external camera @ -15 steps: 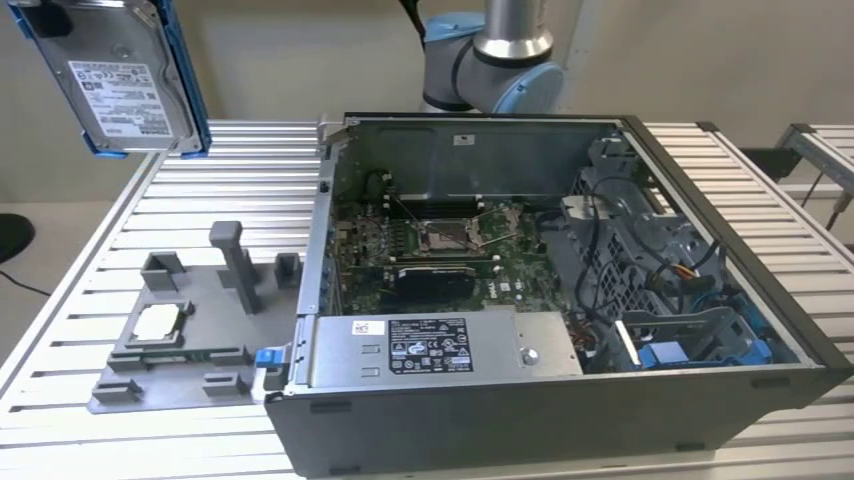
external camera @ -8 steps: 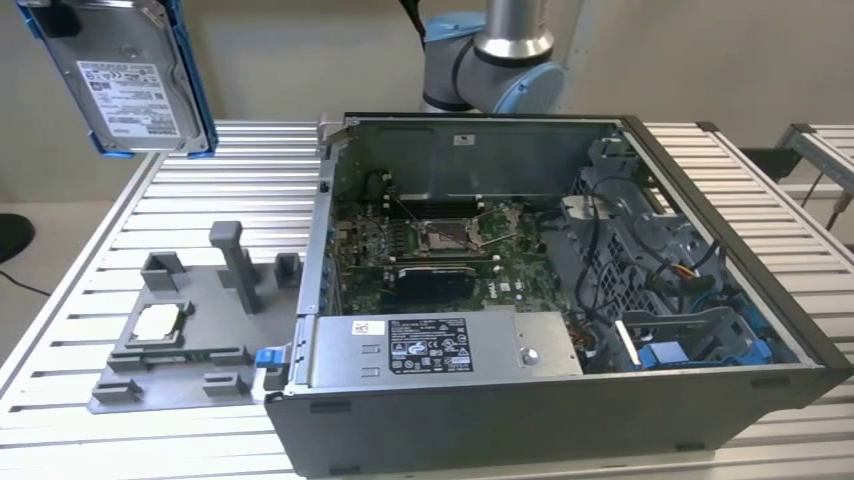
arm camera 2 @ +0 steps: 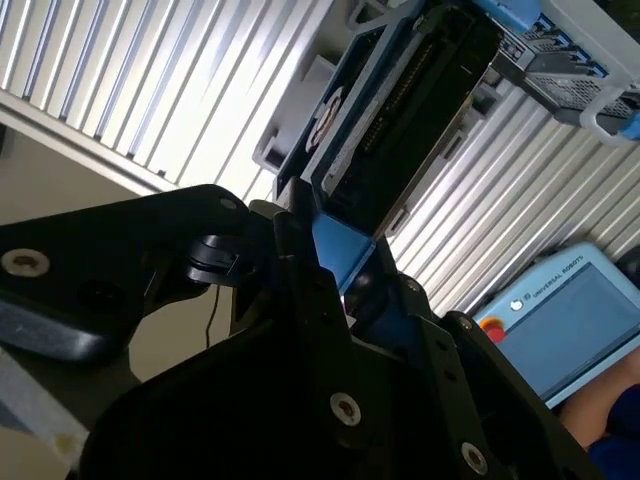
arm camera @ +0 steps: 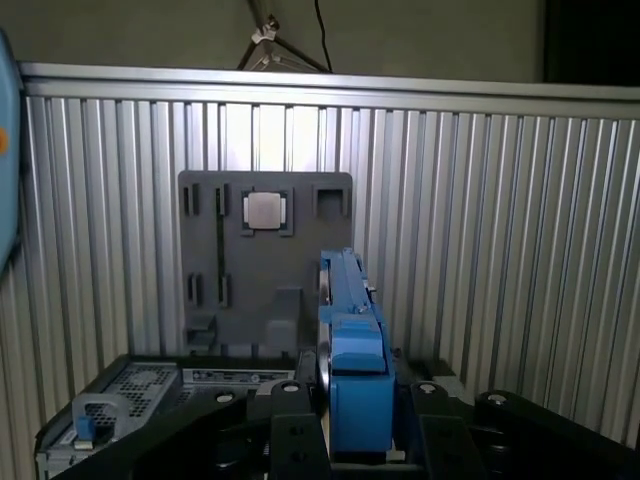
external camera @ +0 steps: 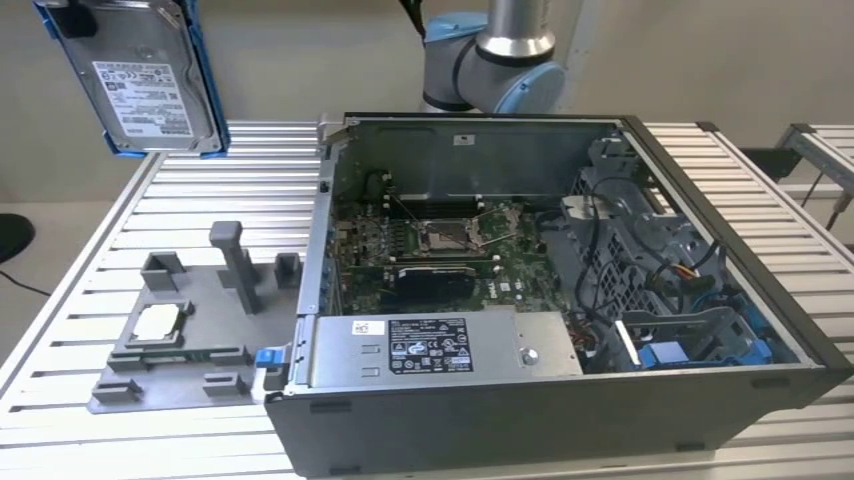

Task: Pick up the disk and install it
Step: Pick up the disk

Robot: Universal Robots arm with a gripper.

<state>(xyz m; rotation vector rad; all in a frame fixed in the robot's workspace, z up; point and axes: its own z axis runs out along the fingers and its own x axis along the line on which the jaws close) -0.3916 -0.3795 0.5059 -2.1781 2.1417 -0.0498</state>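
The disk [external camera: 134, 75] hangs in the air at the exterior view's upper left, above the slatted bench [external camera: 187, 190], its label showing. In the first wrist view the claw [arm camera: 355, 420] is clamped on its blue frame. Below sit a grey holder [external camera: 174, 385] carrying a chip [external camera: 158, 322] and, beside it, an open computer case [external camera: 534, 420].

We see plain beige wall [external camera: 307, 60] behind ribbed metal table [external camera: 174, 200]. We note second slatted table [external camera: 821, 150] at exterior view's right, apart from first. Dull grey floor [external camera: 47, 255] beside table. In first wrist view we spot tripod foot [arm camera: 265, 35] beyond table edge, bright glare on slats [arm camera: 270, 130].
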